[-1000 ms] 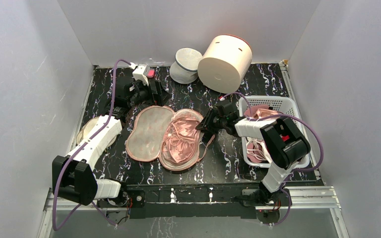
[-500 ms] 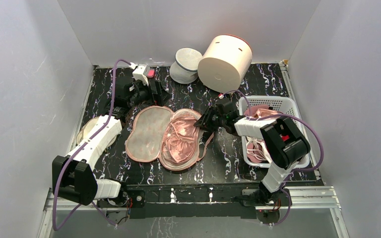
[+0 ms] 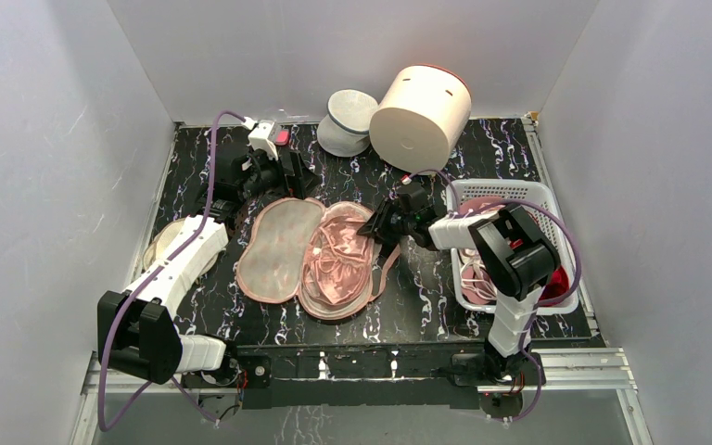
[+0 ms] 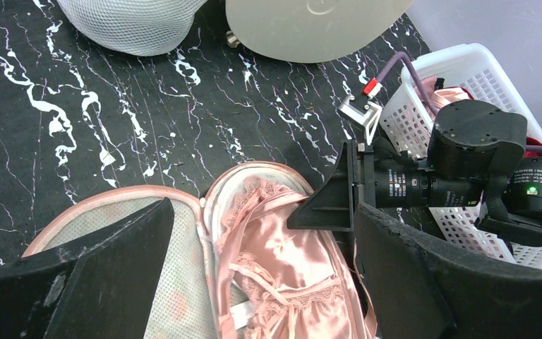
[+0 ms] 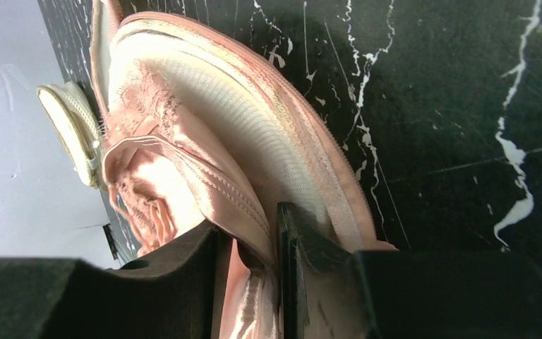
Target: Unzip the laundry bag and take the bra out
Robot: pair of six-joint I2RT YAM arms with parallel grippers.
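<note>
Bag: the bag (image 3: 276,248) lies unzipped on the surface (image 3: 426,298), spread flat in two lobes with the mesh lining up and pink zip edging round the rim.
Bra: the bra (image 3: 338,261) lies crumpled in the lobe on the right gripper's side.
Right gripper: the right gripper (image 5: 248,233) is clenched on a fold of the bra's satin edge, right at the bag's rim. The mesh lining sits just outside one finger (image 5: 293,240).
Left gripper: the left gripper (image 4: 261,244) is spread wide and holds nothing. It hovers past the bag's far end, with the bra ahead of its tips.
Key relation: the bra's bulk runs away from the right gripper's tips. Its long axis leads from the pinched far end back toward the arm bases. The right arm is nearer and is already on it.
Materials: slick, floppy satin with lace trim and thin straps; the bag's lining is an open mesh and its shell soft fabric.
Judgement: a lift up and away from the rim should free the bra. The straps or lace may snag the mesh and drag the bag along.
</note>
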